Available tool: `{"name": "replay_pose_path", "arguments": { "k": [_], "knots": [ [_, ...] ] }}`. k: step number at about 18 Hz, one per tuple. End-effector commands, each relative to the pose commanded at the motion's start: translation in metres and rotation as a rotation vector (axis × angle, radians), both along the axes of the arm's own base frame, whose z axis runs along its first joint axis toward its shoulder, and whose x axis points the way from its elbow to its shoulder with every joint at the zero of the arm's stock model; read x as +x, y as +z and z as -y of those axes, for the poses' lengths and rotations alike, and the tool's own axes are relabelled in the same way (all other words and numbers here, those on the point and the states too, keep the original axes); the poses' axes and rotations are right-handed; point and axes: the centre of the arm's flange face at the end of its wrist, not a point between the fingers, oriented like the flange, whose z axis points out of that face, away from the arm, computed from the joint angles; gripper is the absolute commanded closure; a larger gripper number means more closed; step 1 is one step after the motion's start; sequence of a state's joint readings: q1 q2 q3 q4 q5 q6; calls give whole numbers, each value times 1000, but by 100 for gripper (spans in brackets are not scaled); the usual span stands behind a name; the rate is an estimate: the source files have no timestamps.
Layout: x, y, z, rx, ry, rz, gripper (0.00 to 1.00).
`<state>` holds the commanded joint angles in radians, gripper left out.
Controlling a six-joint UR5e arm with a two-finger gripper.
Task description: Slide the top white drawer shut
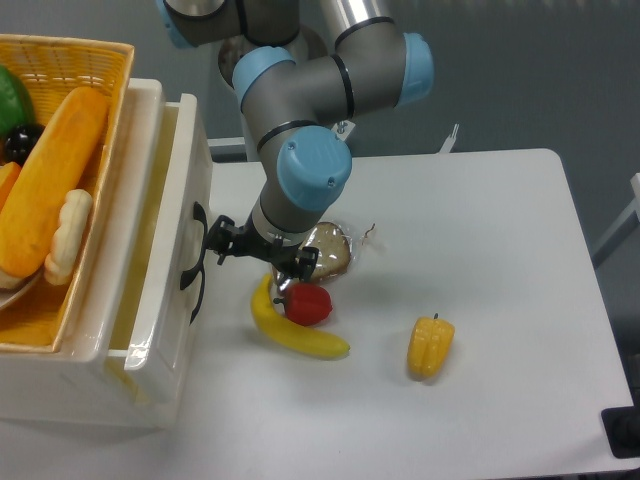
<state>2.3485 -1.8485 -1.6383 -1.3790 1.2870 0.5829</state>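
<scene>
The top white drawer (186,170) stands out from the white cabinet at the left by only a narrow slot. Its black curved handle (189,262) faces right. My gripper (261,252) hangs well above the table just right of the drawer front, jaws spread open with nothing between them. The left fingertip (219,240) sits against the front panel beside the handle; the right fingertip (303,263) is over the table. What lies inside the drawer is hidden.
A woven yellow basket (95,60) with bread and fruit rests on the cabinet top. Close under my wrist lie a banana (295,334), a red fruit (308,304) and a plastic-wrapped slice of bread. A yellow pepper (430,346) lies further right. The lower drawer front (150,395) is below.
</scene>
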Motion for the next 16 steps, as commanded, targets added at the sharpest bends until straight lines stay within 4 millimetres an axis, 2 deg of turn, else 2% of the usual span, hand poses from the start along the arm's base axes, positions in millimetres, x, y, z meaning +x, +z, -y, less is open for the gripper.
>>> {"name": "replay_pose_path", "arguments": {
  "k": [9,16],
  "knots": [
    [15,0,-8,-6,-12,2,0],
    [18,2,-9,-11,16,3,0]
  ]
}}
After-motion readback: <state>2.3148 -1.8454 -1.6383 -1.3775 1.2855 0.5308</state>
